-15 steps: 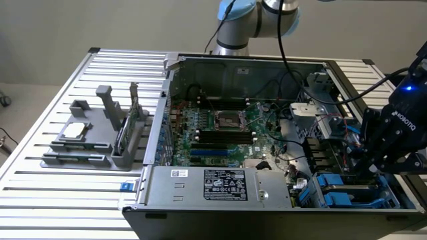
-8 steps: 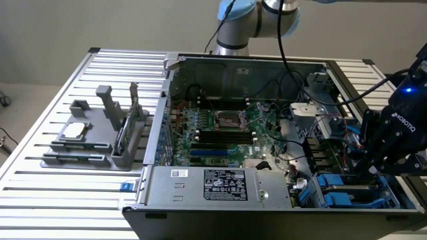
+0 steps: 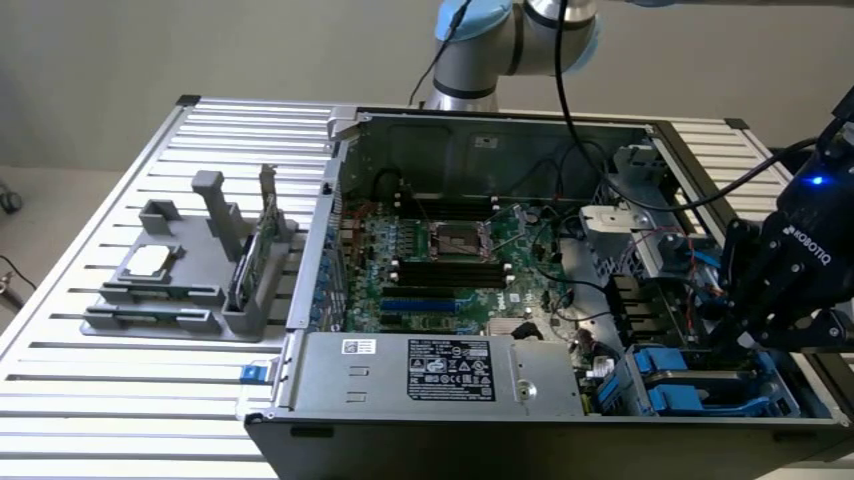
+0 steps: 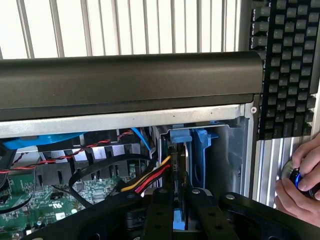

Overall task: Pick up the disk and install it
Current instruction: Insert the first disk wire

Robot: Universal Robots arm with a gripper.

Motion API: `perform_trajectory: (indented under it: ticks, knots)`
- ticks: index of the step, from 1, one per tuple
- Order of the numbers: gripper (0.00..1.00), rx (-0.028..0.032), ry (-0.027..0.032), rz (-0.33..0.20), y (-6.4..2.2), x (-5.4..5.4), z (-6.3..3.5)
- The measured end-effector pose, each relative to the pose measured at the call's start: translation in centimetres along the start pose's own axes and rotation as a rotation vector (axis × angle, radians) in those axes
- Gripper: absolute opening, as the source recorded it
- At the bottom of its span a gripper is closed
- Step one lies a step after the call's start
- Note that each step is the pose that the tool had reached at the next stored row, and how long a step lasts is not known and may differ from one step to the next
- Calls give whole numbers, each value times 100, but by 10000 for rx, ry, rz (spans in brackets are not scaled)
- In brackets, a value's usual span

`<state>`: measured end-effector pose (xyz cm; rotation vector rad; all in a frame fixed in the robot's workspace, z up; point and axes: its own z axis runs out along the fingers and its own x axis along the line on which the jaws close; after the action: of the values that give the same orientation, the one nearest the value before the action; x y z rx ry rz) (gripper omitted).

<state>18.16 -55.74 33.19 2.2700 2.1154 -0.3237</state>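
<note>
Clamped narrow on the disk [image 4: 176,200], gripper [image 4: 176,220] with its jaws on either flank. Held edge-on, blue carrier showing between the fingers. Just beyond the jaws, the blue drive bay [image 4: 192,150] of the computer case [image 4: 125,80]. Off to one side, a hand [image 4: 300,182].

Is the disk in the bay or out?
Partly in, it seems: the disk stands on edge in the blue bay, the gripper shut on it.
</note>
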Motion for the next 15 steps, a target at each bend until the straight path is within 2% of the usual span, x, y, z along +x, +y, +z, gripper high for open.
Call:
perform_trajectory:
  ticks: [6,7,10,12,15]
  knots:
    - [18,0,14,-4,-5,-2,-13]
    - [24,1,16,-3,-10,-5,-27]
    - [24,2,31,-3,-27,-20,-96]
    - [24,2,42,-5,-54,-35,-138]
    - [24,3,55,-7,-152,-63,-137]
